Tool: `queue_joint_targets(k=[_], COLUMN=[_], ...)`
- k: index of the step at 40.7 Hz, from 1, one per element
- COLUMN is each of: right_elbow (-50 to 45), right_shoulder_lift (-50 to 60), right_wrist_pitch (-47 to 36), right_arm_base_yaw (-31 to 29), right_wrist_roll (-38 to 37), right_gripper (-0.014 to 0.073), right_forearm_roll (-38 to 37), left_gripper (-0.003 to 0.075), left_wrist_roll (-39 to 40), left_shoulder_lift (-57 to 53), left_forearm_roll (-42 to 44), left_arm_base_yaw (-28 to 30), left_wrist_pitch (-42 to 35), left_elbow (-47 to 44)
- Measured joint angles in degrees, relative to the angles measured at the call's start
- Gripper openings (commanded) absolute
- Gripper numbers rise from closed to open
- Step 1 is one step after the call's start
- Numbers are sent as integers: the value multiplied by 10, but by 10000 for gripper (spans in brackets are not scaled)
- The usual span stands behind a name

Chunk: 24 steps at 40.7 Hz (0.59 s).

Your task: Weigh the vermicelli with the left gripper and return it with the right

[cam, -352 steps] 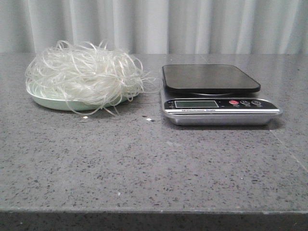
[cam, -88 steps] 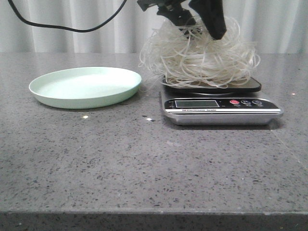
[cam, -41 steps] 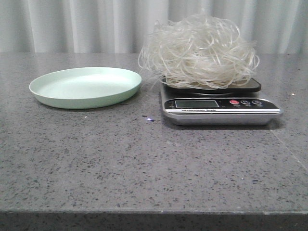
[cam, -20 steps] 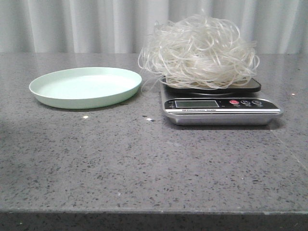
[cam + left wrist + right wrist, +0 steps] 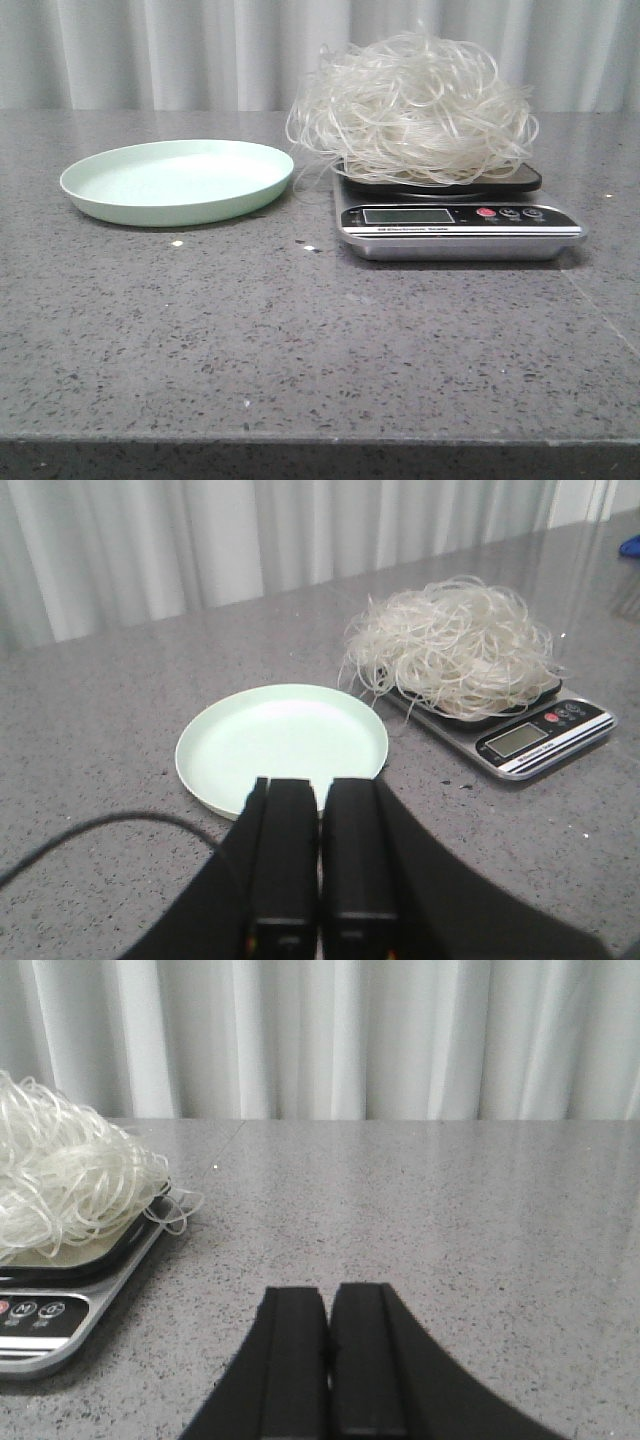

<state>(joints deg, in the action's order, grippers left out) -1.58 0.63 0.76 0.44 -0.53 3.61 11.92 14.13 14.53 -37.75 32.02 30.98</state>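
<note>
The vermicelli [image 5: 412, 105], a fluffy nest of translucent whitish strands, rests on the black platform of the silver scale [image 5: 460, 222]. It also shows in the left wrist view [image 5: 455, 645] and the right wrist view [image 5: 62, 1180]. The pale green plate [image 5: 177, 180] sits bare left of the scale, and shows in the left wrist view [image 5: 280, 742]. My left gripper [image 5: 320, 785] is shut and empty, pulled back near the plate's rim. My right gripper [image 5: 328, 1292] is shut and empty over bare table right of the scale. Neither gripper shows in the front view.
The grey speckled table [image 5: 300, 340] runs to a front edge near the bottom of the front view. A pale curtain [image 5: 200, 50] hangs behind. A black cable [image 5: 90, 832] lies beside my left gripper. A blue object [image 5: 630, 546] shows at the far edge.
8.7 s ago the vermicelli lay on the plate. 2.2 s ago the left gripper was on it at the scale. Since 1.0 s ago nothing on the table has moved.
</note>
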Motion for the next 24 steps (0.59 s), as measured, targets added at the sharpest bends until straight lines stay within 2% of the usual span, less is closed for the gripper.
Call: queue_joint_targets(k=[7, 14, 24], right_elbow=[0, 5, 126], right_shoulder_lift=[0, 0, -22], right_wrist_pitch=[-15, -42, -38], right_arm_base_yaw=[0, 0, 0], right_wrist_roll=[0, 0, 0], right_gripper=[150, 150, 154], right_forearm_roll=[0, 22, 72], left_gripper=[137, 137, 137], left_wrist_roll=[0, 0, 1], left_shoulder_lift=[-64, -74, -74], left_forearm_roll=[0, 0, 7], left_arm_base_yaw=[0, 0, 0], left_wrist_pitch=[-32, -48, -57], left_elbow=[-60, -71, -75])
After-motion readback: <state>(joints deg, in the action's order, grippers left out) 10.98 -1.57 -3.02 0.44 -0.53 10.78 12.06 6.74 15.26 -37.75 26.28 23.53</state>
